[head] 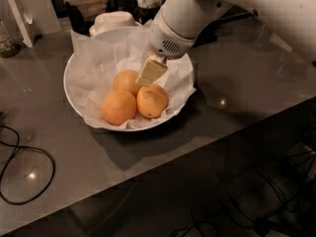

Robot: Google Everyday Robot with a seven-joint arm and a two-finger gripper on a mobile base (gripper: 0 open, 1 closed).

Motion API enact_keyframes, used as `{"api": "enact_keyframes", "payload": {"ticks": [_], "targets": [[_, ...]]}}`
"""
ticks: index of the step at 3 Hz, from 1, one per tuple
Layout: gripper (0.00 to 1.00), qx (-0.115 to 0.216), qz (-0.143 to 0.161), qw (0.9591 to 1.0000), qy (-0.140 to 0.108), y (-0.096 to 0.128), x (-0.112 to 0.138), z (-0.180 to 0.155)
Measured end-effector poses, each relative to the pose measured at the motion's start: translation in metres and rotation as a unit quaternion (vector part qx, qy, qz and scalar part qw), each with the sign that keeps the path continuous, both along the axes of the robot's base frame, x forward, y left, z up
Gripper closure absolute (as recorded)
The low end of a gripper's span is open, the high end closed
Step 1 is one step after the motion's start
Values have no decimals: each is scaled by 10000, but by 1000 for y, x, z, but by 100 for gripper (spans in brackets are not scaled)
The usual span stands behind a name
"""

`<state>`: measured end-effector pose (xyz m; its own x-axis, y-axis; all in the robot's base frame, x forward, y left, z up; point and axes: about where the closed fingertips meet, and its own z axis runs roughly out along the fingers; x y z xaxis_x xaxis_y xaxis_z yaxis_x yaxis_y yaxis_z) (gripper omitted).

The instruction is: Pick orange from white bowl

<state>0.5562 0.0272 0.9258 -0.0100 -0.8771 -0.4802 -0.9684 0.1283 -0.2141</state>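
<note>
The white bowl, lined with crumpled white paper, sits on the grey table and holds three oranges. The orange, slightly oval and yellowish with a small dark dot, lies at the right of the group. A rounder, deeper-orange fruit lies to its left, and a smaller one lies behind them. My gripper hangs from the white arm inside the bowl. Its tip is just above the gap between the orange and the smaller fruit.
A small cream domed dish stands just behind the bowl. A black cable loops on the table at the front left. A white stand is at the back left. The table's front edge runs diagonally below the bowl.
</note>
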Motion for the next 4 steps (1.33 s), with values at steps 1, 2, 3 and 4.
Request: {"api": "enact_keyframes", "payload": {"ticks": [1,2,3,4], "targets": [[33,47,-283,9993,251,-11,-8,-11],[27,38,-426,9980,470,-18,-12,-19],[27,-27,-482,9968,637,-20,-10,-28],[29,-90,-438,9962,744,-15,-5,-36]]}}
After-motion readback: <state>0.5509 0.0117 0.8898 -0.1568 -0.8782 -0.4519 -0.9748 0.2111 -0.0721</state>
